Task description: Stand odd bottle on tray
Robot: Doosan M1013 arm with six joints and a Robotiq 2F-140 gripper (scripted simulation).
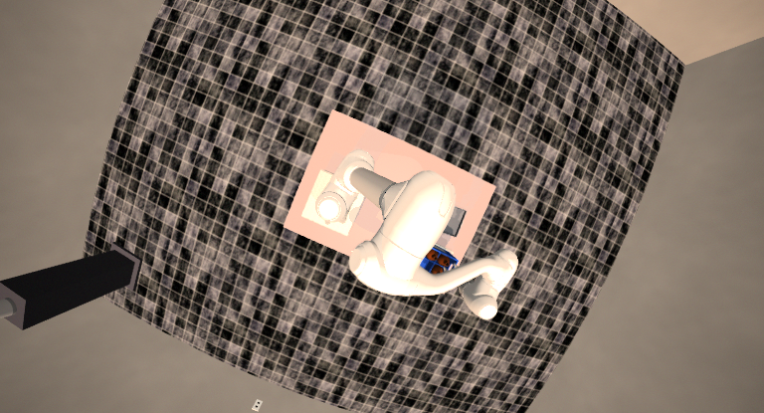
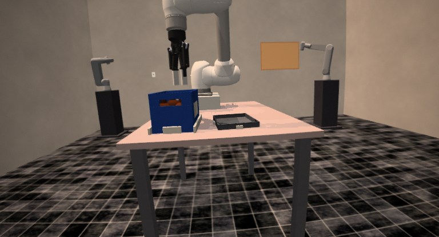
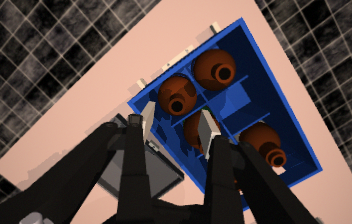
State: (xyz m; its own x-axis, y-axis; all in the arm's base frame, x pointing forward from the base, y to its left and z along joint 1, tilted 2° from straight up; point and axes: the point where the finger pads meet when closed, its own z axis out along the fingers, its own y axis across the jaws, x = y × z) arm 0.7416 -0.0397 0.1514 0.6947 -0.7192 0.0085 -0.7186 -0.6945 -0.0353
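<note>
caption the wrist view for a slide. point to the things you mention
Open gripper (image 2: 179, 79) (image 3: 177, 116) above brown bottles (image 3: 215, 69) in a divided blue crate (image 2: 171, 117) (image 3: 282, 95), beside a dark tray (image 2: 236, 120).

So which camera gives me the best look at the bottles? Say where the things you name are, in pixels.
The wrist view: it looks down into the crate (image 1: 453, 259) (image 2: 171, 119) (image 3: 282, 92), showing several brown bottles (image 1: 444, 260) (image 2: 173, 102) (image 3: 215, 70), some with open mouths visible. The top view shows a few, partly hidden by the arm (image 1: 416, 218) (image 2: 223, 36). The exterior view shows only brown patches through the crate's opening.

Btls (image 3: 215, 69): brown, round-shouldered, open mouths, in crate, upper ctr to lower R of wrist view; one partly hidden at ctr. Crate (image 1: 452, 257) (image 2: 173, 117) (image 3: 281, 92): blue, divided, upright, L of ctr in ext. view. Tray (image 1: 455, 221) (image 2: 236, 124) (image 3: 168, 184): dark, shallow, flat, R of crate there, w/ no btl on it.
</note>
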